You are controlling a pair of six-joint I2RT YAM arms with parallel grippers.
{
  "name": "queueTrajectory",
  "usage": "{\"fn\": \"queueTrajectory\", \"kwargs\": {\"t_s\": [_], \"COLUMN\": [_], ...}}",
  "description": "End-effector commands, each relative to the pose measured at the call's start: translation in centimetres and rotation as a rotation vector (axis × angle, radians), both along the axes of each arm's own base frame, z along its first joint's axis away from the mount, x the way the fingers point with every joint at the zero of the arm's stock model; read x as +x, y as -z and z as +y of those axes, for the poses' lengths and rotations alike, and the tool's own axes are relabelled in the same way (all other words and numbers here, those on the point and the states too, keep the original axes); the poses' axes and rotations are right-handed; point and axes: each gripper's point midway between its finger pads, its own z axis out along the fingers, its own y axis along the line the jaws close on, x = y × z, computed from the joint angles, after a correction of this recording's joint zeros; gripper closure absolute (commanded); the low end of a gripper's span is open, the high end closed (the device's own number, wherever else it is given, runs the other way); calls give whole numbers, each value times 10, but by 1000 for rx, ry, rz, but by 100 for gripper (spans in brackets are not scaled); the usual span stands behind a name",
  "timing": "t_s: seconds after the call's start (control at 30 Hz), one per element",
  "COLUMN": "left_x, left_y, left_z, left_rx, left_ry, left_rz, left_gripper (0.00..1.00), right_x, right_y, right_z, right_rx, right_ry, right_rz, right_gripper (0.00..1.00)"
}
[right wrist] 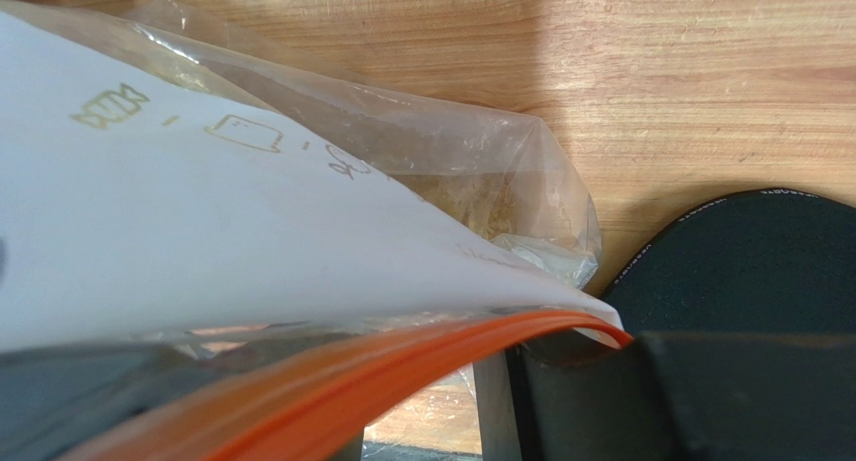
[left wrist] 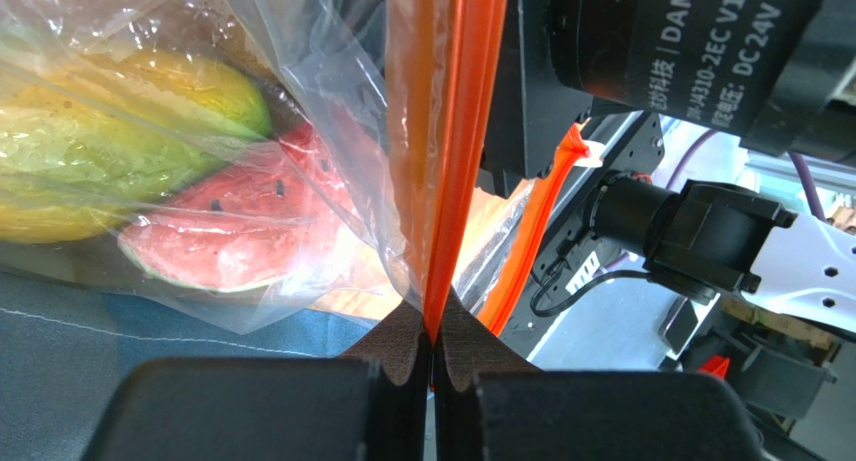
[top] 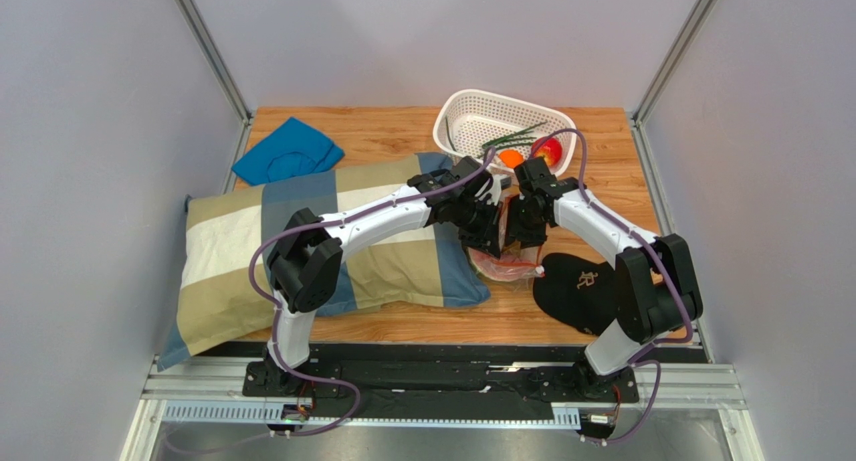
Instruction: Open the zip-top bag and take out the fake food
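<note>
The clear, crinkly bag (top: 507, 265) sits just right of the worktop's middle, its orange zip strip (left wrist: 447, 130) pinched on edge in the left hand (left wrist: 432, 346). Inside it show a watermelon slice (left wrist: 231, 240) and yellow-green pieces (left wrist: 121, 130). At twelve o'clock from the bag lie an orange (top: 510, 158) and a red apple (top: 548, 152).

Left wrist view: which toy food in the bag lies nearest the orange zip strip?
The red watermelon slice with black seeds; the yellow-green pieces lie farther left of the strip.

Left arm (top: 377, 218) reached toward 2 o'clock and right arm (top: 593, 220) toward 10, with the wrists nearly touching. Left gripper (left wrist: 432, 331) was pinched tight on the bag (left wrist: 442, 160); right gripper (right wrist: 427, 401) had its jaws apart.
</note>
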Motion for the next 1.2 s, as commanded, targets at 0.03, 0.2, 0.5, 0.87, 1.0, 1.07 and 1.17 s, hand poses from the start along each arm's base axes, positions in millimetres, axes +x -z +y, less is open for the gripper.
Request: {"fn": "queueTrajectory", "kwargs": {"t_s": [0.03, 0.2, 0.5, 0.87, 1.0, 1.07, 1.17], "left_x": [-10, -18, -23, -24, -20, -17, -12], "left_y": [-20, -15, -1, 9, 6, 7, 5], "left_z": [-2, -1, 1, 5, 4, 3, 4], "left_rx": [-49, -42, -24, -2, 4, 10, 20], "left_ry": [20, 25, 22, 5, 1, -2, -7], "left_rz": [-4, 13, 34, 49, 33, 29, 20], "left_gripper": [100, 100, 100, 100, 100, 100, 100], "right_x": [21, 33, 26, 37, 38, 41, 28], "right_y": [-21, -5, 41, 71, 27, -16, -64], "right_z": [7, 7, -6, -8, 1, 6, 12], "right_rx": [30, -7, -102, -155, -98, -62, 20], "right_ry": [0, 4, -25, -61, -71, -79, -130], "right_rz": [-116, -109, -58, -3, -33, -111, -197], "right_gripper": [58, 61, 43, 34, 86, 92, 92]}}
